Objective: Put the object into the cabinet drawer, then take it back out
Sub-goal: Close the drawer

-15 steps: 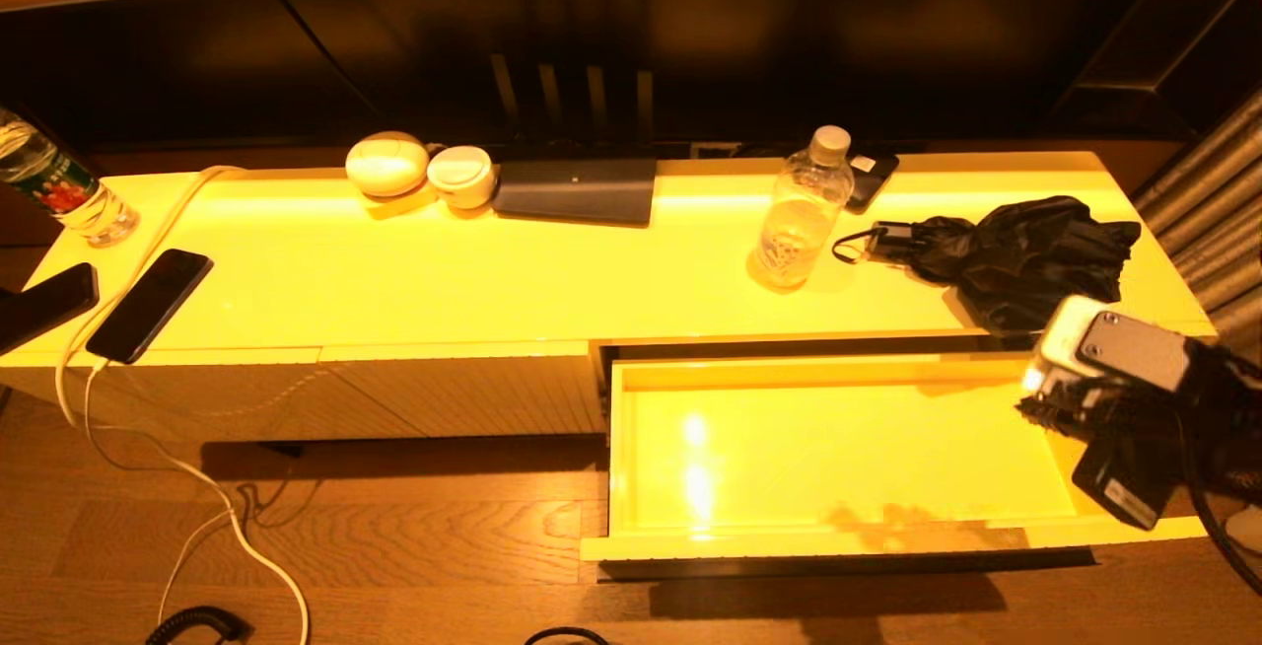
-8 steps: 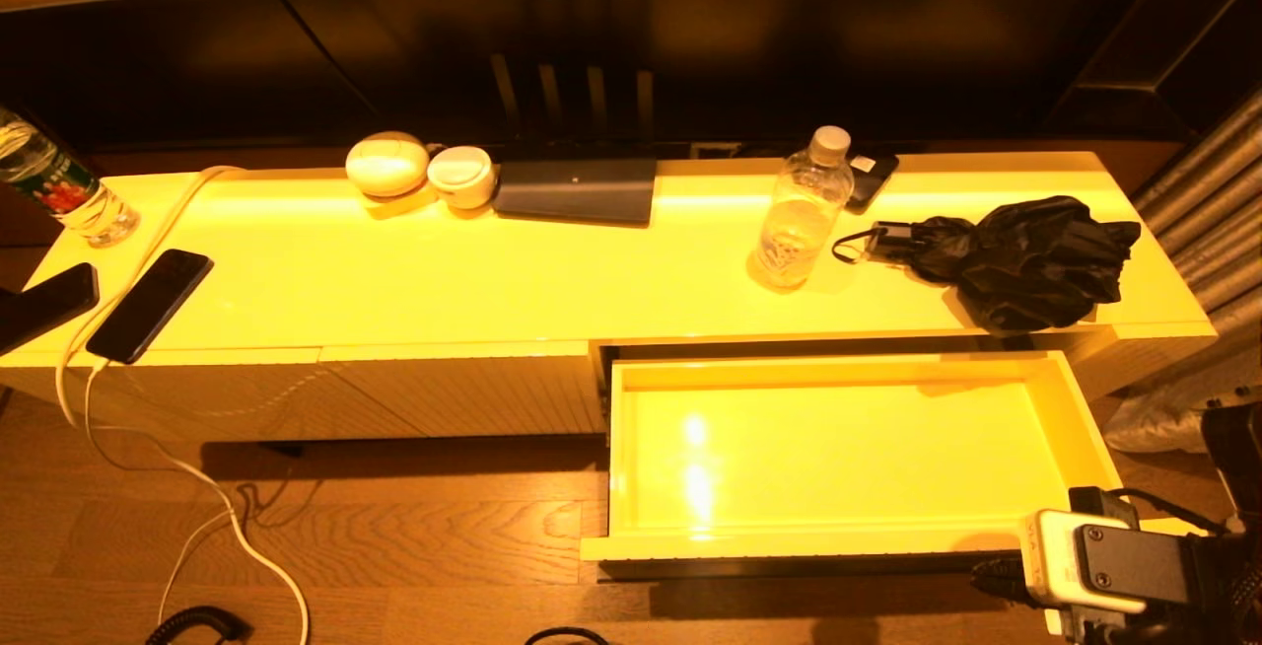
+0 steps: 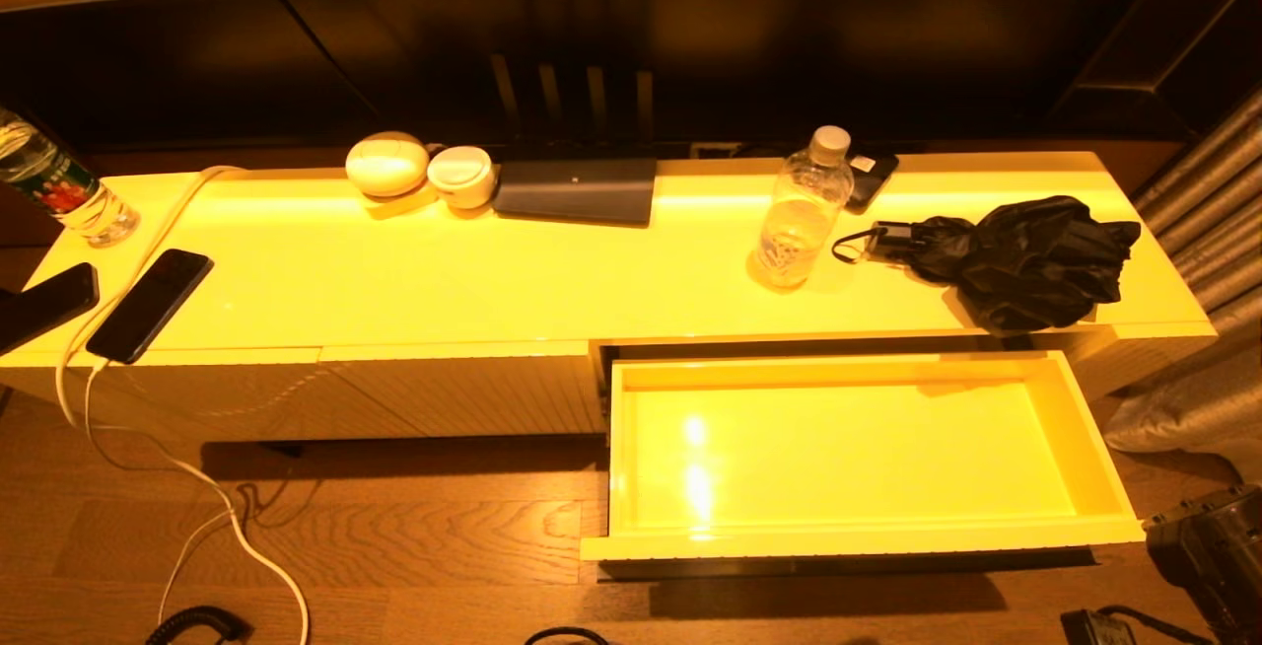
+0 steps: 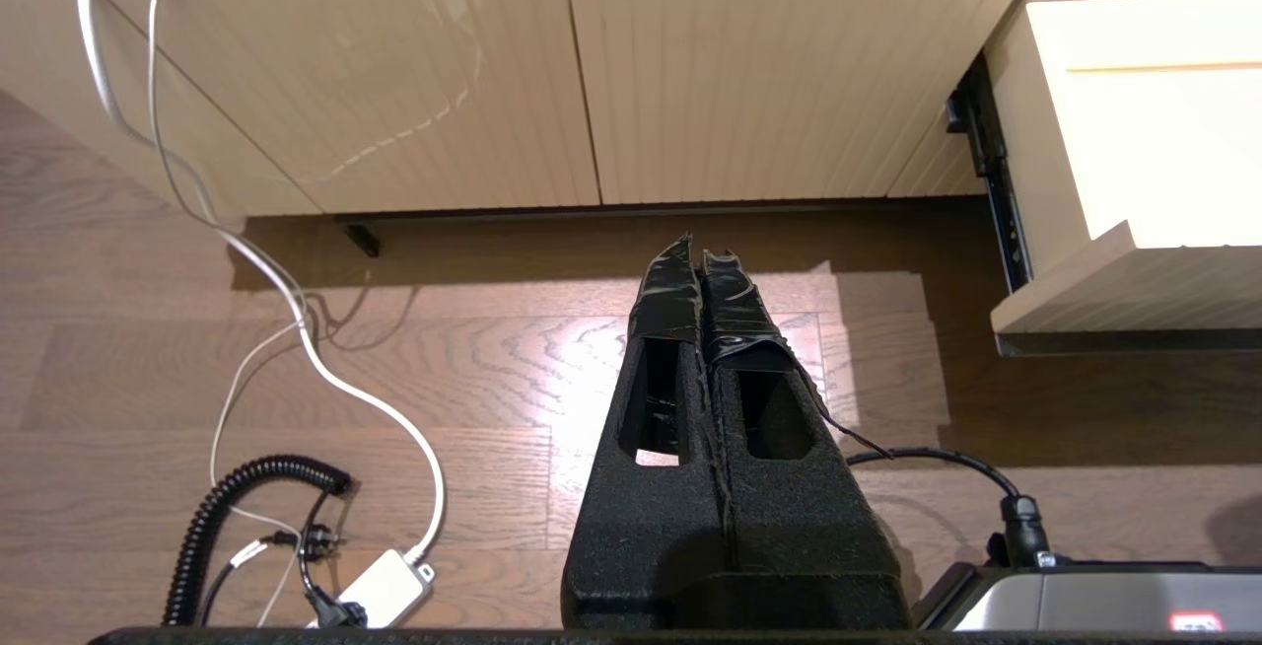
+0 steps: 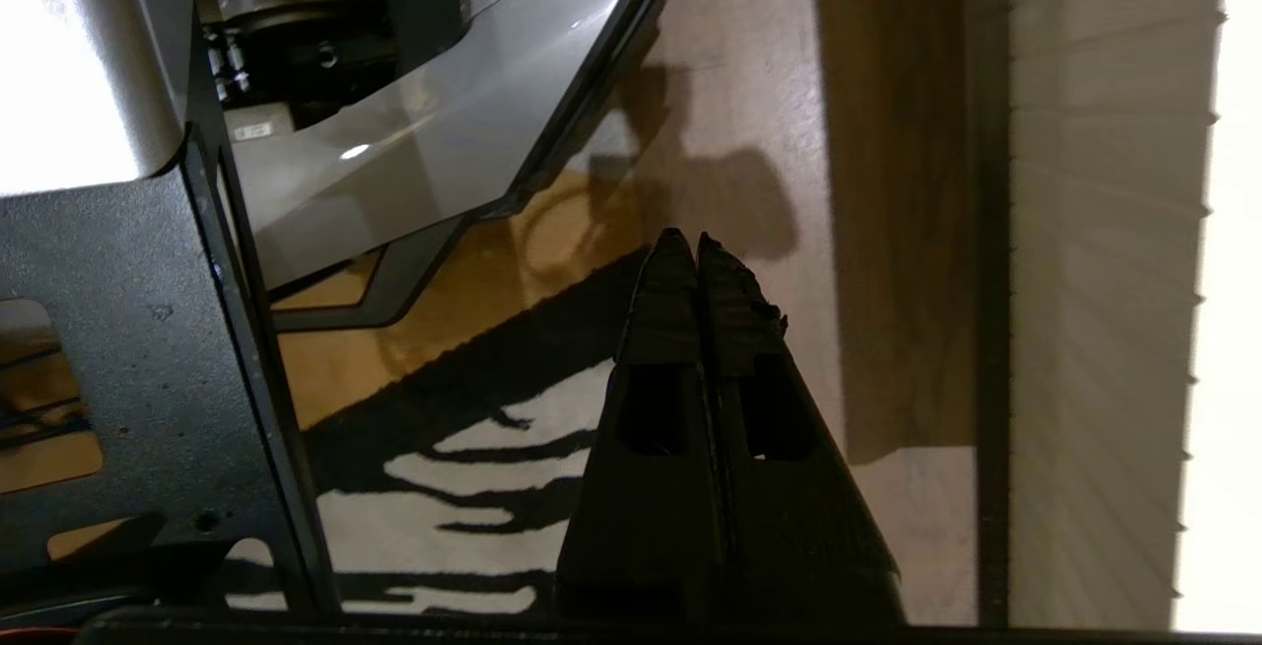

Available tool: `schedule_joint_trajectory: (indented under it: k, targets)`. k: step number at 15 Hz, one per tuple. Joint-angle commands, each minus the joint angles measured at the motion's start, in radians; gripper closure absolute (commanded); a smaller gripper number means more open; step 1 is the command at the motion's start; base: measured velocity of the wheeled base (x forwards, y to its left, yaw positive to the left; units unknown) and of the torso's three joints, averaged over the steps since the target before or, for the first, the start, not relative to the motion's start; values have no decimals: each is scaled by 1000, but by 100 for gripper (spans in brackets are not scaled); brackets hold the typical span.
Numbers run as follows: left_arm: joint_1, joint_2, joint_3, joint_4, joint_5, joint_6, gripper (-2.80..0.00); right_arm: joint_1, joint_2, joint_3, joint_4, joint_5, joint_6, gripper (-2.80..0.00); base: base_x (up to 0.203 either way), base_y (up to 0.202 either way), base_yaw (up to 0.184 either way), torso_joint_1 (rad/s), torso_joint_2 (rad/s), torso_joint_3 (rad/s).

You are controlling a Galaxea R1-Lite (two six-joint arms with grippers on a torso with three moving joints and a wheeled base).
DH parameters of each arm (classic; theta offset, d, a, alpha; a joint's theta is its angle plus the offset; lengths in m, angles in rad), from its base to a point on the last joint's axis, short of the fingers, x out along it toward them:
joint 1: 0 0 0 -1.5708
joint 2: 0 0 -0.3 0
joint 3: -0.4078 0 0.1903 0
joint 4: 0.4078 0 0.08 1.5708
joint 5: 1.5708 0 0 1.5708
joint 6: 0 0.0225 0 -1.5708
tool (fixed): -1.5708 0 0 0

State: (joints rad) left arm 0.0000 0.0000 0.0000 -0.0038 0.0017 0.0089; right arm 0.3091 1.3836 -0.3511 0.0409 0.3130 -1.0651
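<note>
The cabinet drawer (image 3: 858, 538) stands pulled out at the right of the yellow cabinet, its glossy inside bare. Its corner (image 4: 1134, 280) shows in the left wrist view and its ribbed front (image 5: 1104, 329) in the right wrist view. A clear bottle (image 3: 801, 216) and a black folded umbrella (image 3: 1025, 260) rest on the top behind it; which is the object I cannot tell. My right gripper (image 5: 690, 241) is shut and empty, low over the floor before the drawer front; only its arm (image 3: 1208, 551) shows at the head view's lower right. My left gripper (image 4: 695, 250) is shut, empty, above the wood floor.
Two phones (image 3: 150, 305), a white cable (image 3: 197, 487) and a labelled bottle (image 3: 59, 191) sit at the cabinet's left end. White round items (image 3: 386, 164) and a dark flat box (image 3: 577, 189) line the back. My own base (image 5: 394, 83) and a striped rug (image 5: 473, 487) lie near the right gripper.
The right arm has drawn back from over the drawer's right end, down and toward me, to the lower right corner. The drawer and the things on top stayed put.
</note>
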Motion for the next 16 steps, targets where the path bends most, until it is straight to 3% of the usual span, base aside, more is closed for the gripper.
schedule_joint_trajectory:
  k: [1, 7, 16]
  targets:
    - [0, 0, 2, -1, 0, 0, 0, -3, 83, -1, 1, 0, -6, 0, 0, 0, 0, 0, 0, 0]
    - [0, 0, 2, -1, 0, 0, 0, -44, 274, -63, -74, -16, 1, 0, 0, 0, 0, 0, 0, 0]
    - [0, 0, 2, -1, 0, 0, 0, -70, 393, -223, -216, -169, 7, 0, 0, 0, 0, 0, 0, 0]
